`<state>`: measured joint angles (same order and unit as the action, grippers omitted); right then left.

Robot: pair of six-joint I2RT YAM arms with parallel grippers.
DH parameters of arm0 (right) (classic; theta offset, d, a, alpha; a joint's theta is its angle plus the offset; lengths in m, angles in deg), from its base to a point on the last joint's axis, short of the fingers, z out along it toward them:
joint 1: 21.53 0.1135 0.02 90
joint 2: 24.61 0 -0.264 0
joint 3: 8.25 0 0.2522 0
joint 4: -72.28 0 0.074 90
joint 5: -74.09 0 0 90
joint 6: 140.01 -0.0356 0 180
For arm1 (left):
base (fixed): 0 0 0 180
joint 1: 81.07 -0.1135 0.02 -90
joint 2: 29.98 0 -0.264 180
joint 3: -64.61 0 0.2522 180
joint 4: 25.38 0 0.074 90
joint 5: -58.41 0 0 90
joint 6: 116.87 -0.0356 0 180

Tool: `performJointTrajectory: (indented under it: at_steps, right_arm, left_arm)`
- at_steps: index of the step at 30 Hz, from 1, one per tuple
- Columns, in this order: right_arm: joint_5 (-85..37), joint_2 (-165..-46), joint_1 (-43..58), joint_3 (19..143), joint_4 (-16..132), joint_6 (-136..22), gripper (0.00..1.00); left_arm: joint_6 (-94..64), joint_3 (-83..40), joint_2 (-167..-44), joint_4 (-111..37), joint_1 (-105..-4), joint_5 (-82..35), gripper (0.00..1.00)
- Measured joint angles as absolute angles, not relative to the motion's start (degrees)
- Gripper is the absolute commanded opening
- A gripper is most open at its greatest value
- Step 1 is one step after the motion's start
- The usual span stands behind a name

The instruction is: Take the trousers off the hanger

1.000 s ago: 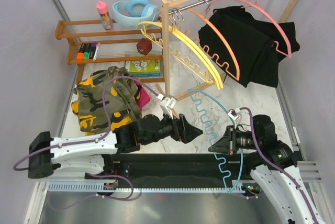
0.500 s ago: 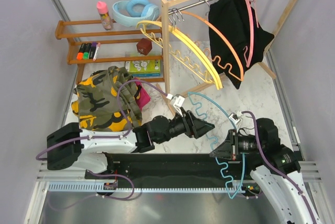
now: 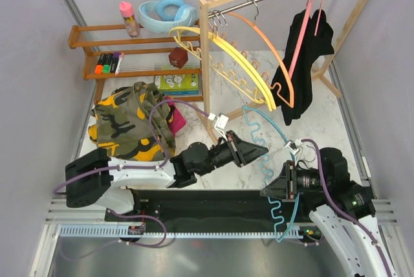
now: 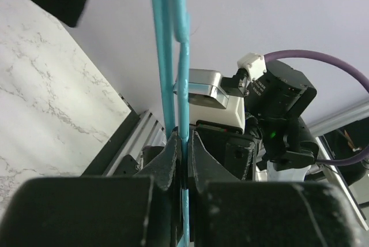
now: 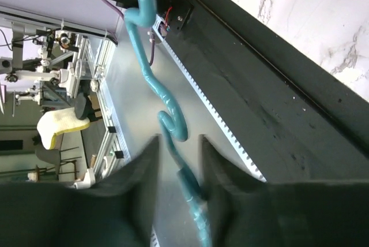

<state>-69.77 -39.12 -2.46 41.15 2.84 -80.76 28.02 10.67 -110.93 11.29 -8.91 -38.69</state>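
Over the marble table [image 3: 323, 128], our left gripper [image 4: 183, 143] pinches the blue hanger [image 4: 173, 56], the right gripper [image 5: 179, 143] straddles it, grip unclear; beyond both hang limp black trousers [image 3: 315, 50], probably best pinched at a fold.

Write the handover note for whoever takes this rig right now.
Left gripper: fingers shut on the bare blue hanger.
Right gripper: fingers open around the same hanger, further along.
Done: camouflage trousers and a magenta garment lie heaped on the table, off any hanger.
To do: black trousers hang on the pink hanger on the rack.
Likely next: set the blue hanger down, then pull those off.
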Motion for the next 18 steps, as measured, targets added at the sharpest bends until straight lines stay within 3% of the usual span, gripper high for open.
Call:
performJointTrajectory:
  at_steps: [8,18]
  right_arm:
    - [-61.0,-39.1,-2.3,45.9,-3.4,-79.6,0.84]
    - [-34.6,-38.7,-2.2,60.3,-14.8,-78.7,0.91]
  left_arm:
    - [28.0,12.1,-106.7,5.8,-8.6,-39.1,0.02]
    - [27.8,12.9,-102.1,2.0,-8.7,-40.2,0.02]
